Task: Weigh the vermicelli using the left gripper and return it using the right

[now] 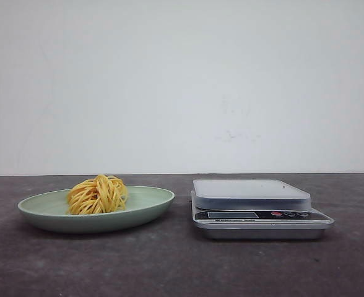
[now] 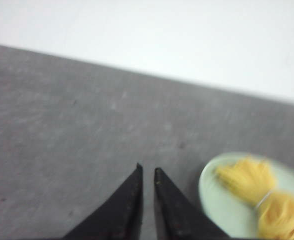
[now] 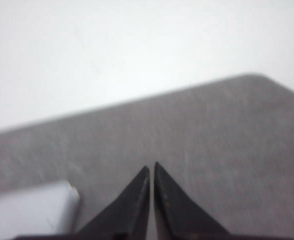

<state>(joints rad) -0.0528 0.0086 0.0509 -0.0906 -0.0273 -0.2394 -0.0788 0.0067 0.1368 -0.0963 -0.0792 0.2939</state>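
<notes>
A yellow nest of vermicelli lies in a pale green plate on the left of the dark table. A silver kitchen scale with an empty platform stands to its right. Neither arm shows in the front view. In the left wrist view my left gripper is shut and empty above bare table, with the plate and vermicelli off to one side. In the right wrist view my right gripper is shut and empty above the table, with a corner of the scale beside it.
A plain white wall stands behind the table. The table's far edge and a rounded corner show in the right wrist view.
</notes>
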